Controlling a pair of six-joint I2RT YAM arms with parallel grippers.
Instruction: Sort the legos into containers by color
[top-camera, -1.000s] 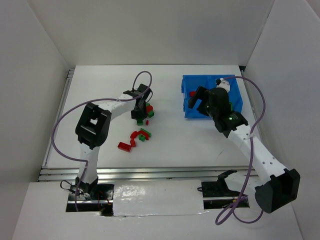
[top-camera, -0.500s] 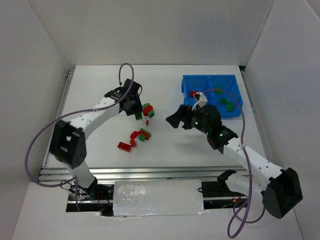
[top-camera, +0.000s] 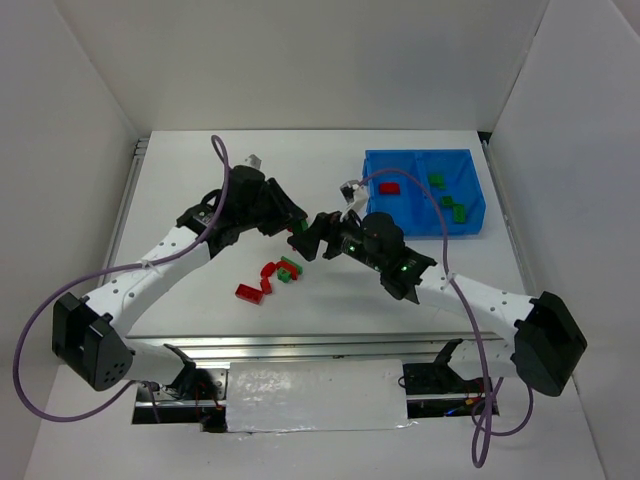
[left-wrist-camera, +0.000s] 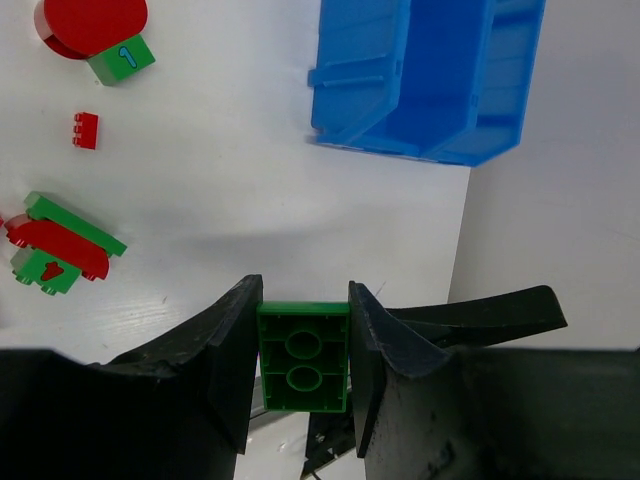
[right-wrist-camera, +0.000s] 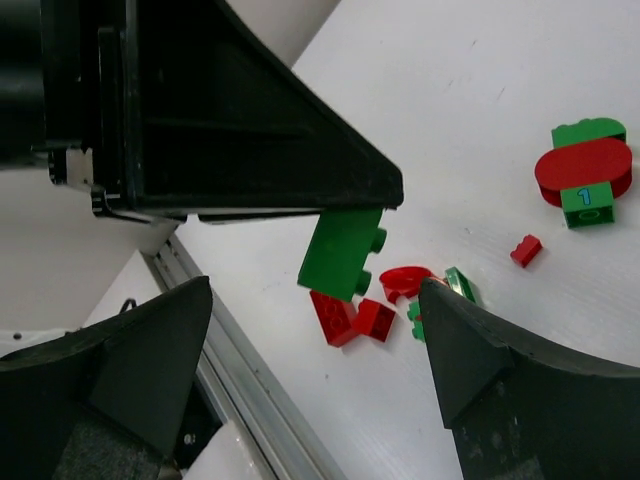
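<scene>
My left gripper (left-wrist-camera: 303, 300) is shut on a green two-by-two brick (left-wrist-camera: 303, 357) and holds it above the table. In the top view it (top-camera: 296, 230) hangs behind the loose pile. The same brick (right-wrist-camera: 342, 252) shows in the right wrist view, under the left gripper's black finger (right-wrist-camera: 230, 140). My right gripper (right-wrist-camera: 315, 370) is open and empty, close beside the left one (top-camera: 320, 240). The blue bin (top-camera: 470, 215) holds a red brick (top-camera: 388, 188) in its left compartment and green bricks (top-camera: 457, 210) in its right one.
Loose red and green bricks (top-camera: 272, 278) lie left of centre, with red bricks (right-wrist-camera: 350, 315), a red arch (right-wrist-camera: 405, 282) and a tiny red brick (right-wrist-camera: 526, 250). A red oval piece on green ones (right-wrist-camera: 585, 170) lies farther off. The table's metal rail (right-wrist-camera: 250, 400) runs close by.
My left gripper has moved right, away from the pile, carrying the green brick. My right arm has swung left from the bin to the table's middle, close to the left gripper.
</scene>
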